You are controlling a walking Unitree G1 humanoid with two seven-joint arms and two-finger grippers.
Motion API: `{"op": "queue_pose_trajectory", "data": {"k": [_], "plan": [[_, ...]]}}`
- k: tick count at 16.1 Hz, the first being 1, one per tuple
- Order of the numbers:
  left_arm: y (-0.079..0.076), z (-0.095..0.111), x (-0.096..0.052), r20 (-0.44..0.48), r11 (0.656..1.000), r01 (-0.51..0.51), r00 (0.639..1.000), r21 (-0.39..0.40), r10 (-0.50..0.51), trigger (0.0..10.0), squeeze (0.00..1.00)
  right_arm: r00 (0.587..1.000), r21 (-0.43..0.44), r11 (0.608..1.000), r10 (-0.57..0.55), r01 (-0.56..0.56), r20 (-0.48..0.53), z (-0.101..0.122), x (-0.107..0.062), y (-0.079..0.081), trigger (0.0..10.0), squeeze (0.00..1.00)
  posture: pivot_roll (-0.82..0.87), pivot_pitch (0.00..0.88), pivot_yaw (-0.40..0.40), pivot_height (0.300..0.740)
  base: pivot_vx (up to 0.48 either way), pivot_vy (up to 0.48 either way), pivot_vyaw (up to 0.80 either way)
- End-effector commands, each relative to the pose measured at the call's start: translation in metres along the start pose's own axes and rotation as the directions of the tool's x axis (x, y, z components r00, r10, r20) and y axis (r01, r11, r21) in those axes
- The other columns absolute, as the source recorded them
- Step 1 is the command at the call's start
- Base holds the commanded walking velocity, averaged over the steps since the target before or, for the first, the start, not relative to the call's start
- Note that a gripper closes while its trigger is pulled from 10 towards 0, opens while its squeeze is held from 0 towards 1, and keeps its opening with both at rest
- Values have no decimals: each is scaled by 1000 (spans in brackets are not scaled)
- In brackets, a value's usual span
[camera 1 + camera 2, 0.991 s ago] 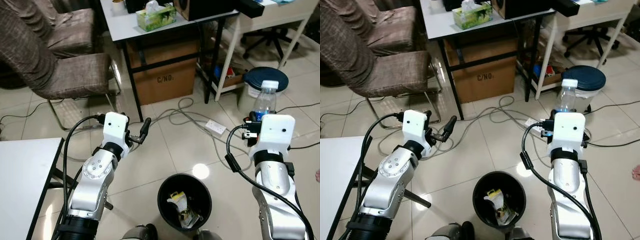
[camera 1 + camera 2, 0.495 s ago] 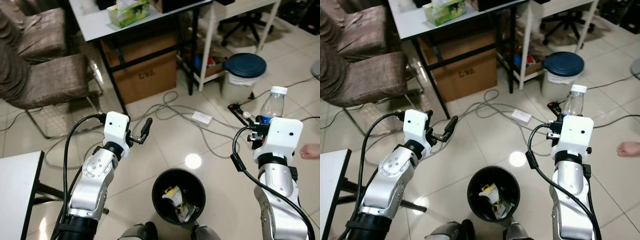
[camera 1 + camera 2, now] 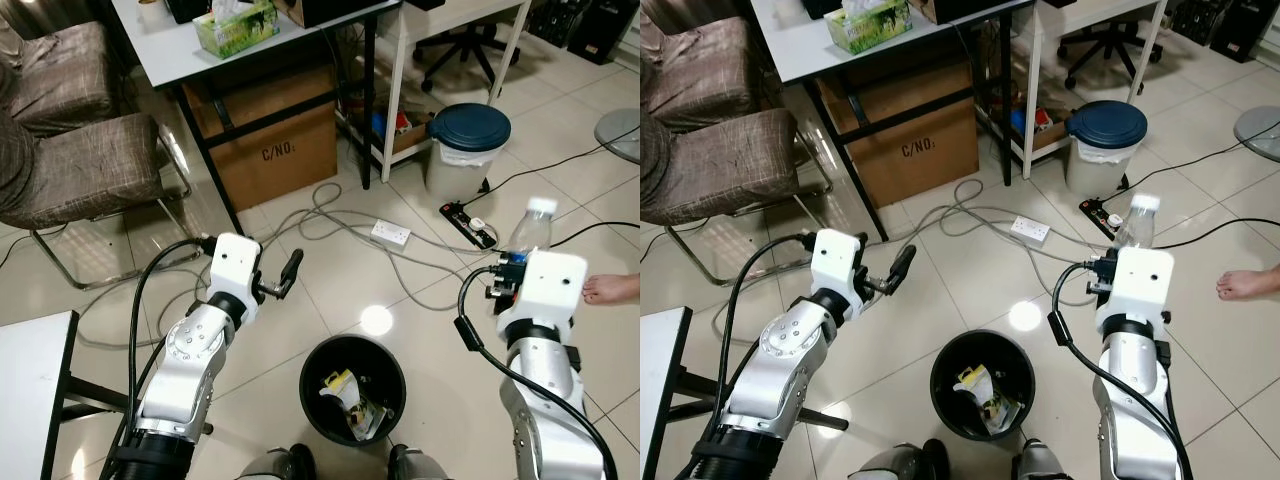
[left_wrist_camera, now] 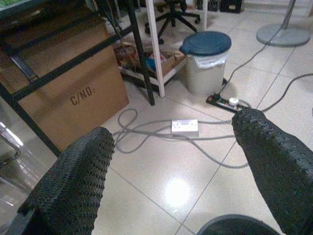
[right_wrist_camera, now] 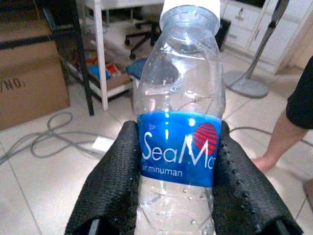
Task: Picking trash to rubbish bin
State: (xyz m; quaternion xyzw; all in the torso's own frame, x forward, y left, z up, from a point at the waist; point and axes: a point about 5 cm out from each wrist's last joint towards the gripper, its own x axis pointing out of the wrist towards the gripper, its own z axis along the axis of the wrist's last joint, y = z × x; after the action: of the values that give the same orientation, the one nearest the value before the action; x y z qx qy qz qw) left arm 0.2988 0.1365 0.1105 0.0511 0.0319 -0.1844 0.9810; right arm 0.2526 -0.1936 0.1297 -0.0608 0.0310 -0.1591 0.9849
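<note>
The right gripper [image 5: 178, 196] is clamped on a clear bottle [image 5: 179, 112], its two fingers [image 5: 110, 191] pressed to either side of the blue label, the bottle upright with its white cap above them. The black bin [image 3: 353, 388], with trash inside, sits on the floor below and to the left of that gripper. The left gripper [image 4: 176, 176] is spread wide and holds nothing, beyond the bin's far left rim.

glossy tiled floor [image 3: 330, 290], cluttered desks [image 3: 175, 55]
</note>
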Motion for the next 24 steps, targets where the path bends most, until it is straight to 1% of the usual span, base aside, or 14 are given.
{"op": "queue_pose_trajectory", "data": {"k": [1, 2, 4, 5, 6, 7, 8, 10, 11, 13, 15, 17, 21, 24], "plan": [[2, -9, -1, -35, 1000, 14, 999, 28, -13, 10000, 0, 1000, 21, 1000, 2, -2, -15, -5, 2, 1, 10000, 0, -96, 188, 132, 740, 0, 0, 0], [2, -12, -1, -46, 999, 23, 999, 32, -22, 10000, 0, 1000, 23, 1000, 3, -3, -19, -6, 4, 2, 10000, 0, -93, 192, 133, 740, 0, 0, 0], [-3, -28, -2, -114, 997, 66, 991, 34, -62, 10000, 0, 997, 32, 999, 19, -16, -69, -16, 12, 7, 10000, 0, -88, 209, 138, 740, 0, 0, 0], [-8, -37, -5, -157, 992, 121, 981, 30, -115, 10000, 0, 993, 95, 995, 7, 4, -118, -23, 17, 7, 10000, 0, -85, 216, 140, 740, 0, 0, 0], [-10, -40, -6, -164, 989, 145, 977, 40, -136, 10000, 0, 992, 107, 994, 10, 4, -129, -24, 19, 7, 10000, 0, -81, 222, 141, 740, 0, 0, 0], [-10, -46, -10, -182, 979, 187, 969, 85, -169, 10000, 0, 991, 106, 994, 15, -1, -130, -23, 20, 9, 10000, 0, -68, 233, 145, 740, 0, 0, 0], [-8, -52, -13, -200, 971, 203, 964, 126, -176, 10000, 0, 992, 108, 994, 19, -5, -128, -24, 19, 11, 10000, 0, -68, 234, 146, 740, 0, 0, 0], [-4, -60, -17, -227, 961, 228, 955, 156, -190, 10000, 0, 990, 117, 993, 32, -16, -135, -26, 17, 14, 10000, 0, -64, 241, 148, 740, 0, 0, 0], [-2, -65, -21, -247, 950, 255, 946, 178, -208, 10000, 0, 988, 132, 991, 40, -21, -148, -29, 15, 16, 10000, 0, -65, 245, 149, 740, 0, 0, 0], [6, -72, -33, -279, 935, 285, 934, 211, -221, 10000, 0, 971, 285, 959, 61, 8, -232, -43, 13, 19, 10000, 0, -53, 255, 158, 740, 0, 0, 0], [11, -75, -38, -294, 923, 303, 928, 237, -229, 10000, 0, 959, 349, 937, 93, 6, -266, -50, 13, 23, 10000, 0, -42, 265, 163, 740, 0, 0, 0], [16, -77, -43, -299, 899, 333, 922, 286, -247, 10000, 0, 958, 346, 938, 107, -8, -267, -51, 13, 27, 10000, 0, -26, 276, 173, 740, 0, 0, 0], [27, -86, -54, -346, 887, 353, 906, 299, -244, 10000, 0, 957, 351, 936, 111, -11, -267, -52, 15, 25, 10000, 0, -22, 272, 179, 740, 0, 0, 0], [30, -85, -57, -346, 883, 354, 906, 309, -243, 10000, 0, 951, 383, 924, 124, -6, -285, -58, 17, 27, 10000, 0, -18, 276, 178, 740, 0, 0, 0]]}}
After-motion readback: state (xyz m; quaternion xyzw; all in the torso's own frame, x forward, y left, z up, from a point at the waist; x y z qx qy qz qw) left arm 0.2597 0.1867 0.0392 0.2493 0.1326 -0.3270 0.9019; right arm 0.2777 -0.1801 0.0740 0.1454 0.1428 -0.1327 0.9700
